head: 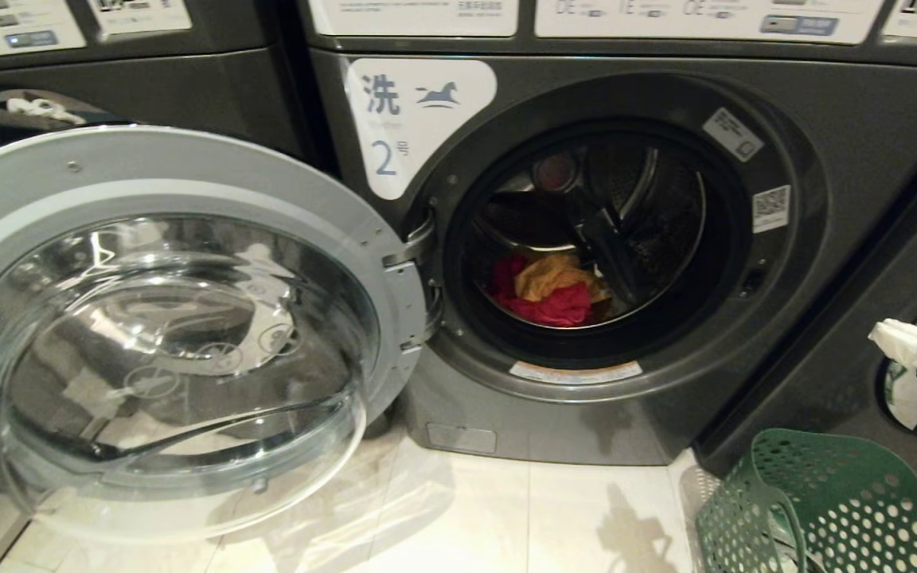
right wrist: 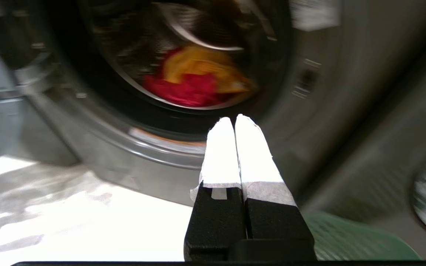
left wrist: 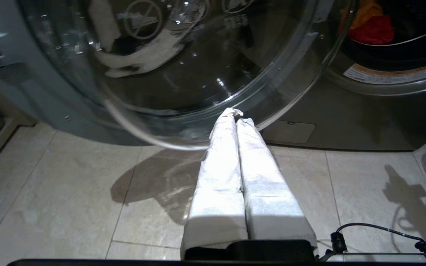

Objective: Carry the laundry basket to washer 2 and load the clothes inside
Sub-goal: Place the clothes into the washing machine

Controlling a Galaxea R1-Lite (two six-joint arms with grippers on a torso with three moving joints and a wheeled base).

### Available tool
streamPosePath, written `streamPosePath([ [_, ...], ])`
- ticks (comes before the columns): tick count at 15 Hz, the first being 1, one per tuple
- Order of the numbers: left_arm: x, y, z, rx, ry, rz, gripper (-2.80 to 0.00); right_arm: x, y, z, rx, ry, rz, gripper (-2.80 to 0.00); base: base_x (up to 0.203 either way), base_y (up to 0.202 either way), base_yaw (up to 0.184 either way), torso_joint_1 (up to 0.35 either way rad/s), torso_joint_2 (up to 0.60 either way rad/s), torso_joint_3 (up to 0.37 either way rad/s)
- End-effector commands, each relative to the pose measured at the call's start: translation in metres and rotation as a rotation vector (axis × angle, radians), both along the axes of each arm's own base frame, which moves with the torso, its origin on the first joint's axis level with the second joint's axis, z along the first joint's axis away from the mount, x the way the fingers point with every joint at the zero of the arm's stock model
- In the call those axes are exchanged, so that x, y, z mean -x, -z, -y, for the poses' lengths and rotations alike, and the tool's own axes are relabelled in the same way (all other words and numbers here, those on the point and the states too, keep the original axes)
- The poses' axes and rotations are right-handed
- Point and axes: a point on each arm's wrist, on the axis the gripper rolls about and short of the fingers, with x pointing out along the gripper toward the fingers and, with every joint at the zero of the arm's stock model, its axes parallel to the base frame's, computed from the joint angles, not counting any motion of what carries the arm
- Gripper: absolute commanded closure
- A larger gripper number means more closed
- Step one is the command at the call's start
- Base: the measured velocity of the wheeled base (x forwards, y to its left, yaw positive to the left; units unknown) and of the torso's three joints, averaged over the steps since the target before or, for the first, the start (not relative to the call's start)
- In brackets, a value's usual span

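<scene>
Green laundry basket (head: 833,505) is seen nearest, on the floor tiles (head: 506,517). Left hand (left wrist: 235,114) and right hand (right wrist: 233,120) are both pressed together, empty. Beyond, washer 2 (head: 864,239) is open, red and yellow clothes (head: 550,290) inside.

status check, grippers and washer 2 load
Left gripper, right gripper shut, empty. Red and yellow clothes in washer 2. Door open; basket right.

White-wrapped tool fingers (right wrist: 220,155) on black bases (coiled black cable (left wrist: 425,251)).
</scene>
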Motion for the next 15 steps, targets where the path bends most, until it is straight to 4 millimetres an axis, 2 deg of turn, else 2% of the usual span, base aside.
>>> streamPosePath([
  [1,-0.0008,0.0029,0.0000,0.000,0.000,-0.010,0.00,-0.0003,0.0000,-0.0001,0.001,-0.001,0.002,0.00,0.003,0.006,-0.181,0.005,0.00,-0.002],
  [7,-0.0009,0.0027,0.0000,-0.004,0.001,-0.010,0.00,-0.0011,-0.0007,-0.0002,-0.001,-0.001,0.003,0.00,0.001,0.008,-0.156,0.002,0.00,0.001],
  [11,-0.0009,0.0027,0.0000,-0.004,0.001,-0.010,0.00,-0.0010,-0.0001,-0.0002,-0.001,-0.001,0.002,0.00,0.000,-0.016,0.003,0.000,0.00,0.000],
  [15,-0.0009,0.0027,0.0000,-0.002,0.001,-0.010,0.00,-0.0009,0.0025,-0.0002,-0.001,-0.001,-0.009,0.00,0.000,-0.185,0.006,0.003,0.00,0.001],
])
